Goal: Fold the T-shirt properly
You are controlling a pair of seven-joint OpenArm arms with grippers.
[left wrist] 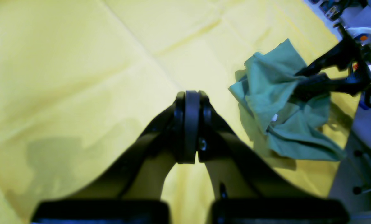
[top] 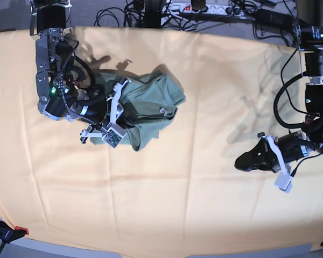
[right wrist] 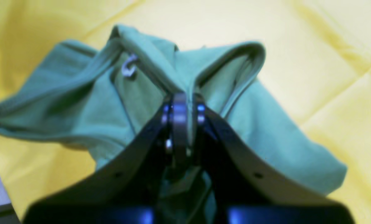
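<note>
The sage-green T-shirt [top: 169,91] lies crumpled in a heap at the back left of the yellow-orange cloth [top: 177,193]. My right gripper [top: 132,123] is shut on a bunched fold of the shirt [right wrist: 80,105] and lifts it into a peak; a small white label [right wrist: 128,68] shows inside the collar. In the left wrist view the shirt [left wrist: 272,102] hangs from the right gripper [left wrist: 300,81] at the right. My left gripper [left wrist: 190,96] is shut and empty, high over the bare cloth [left wrist: 80,62] at the right of the table [top: 242,161], far from the shirt.
Cables and a power strip [top: 199,8] run along the back edge. A red-tipped clamp [top: 13,232] holds the cloth at the front left corner. The cloth has creases and ends near the front edge [top: 151,252].
</note>
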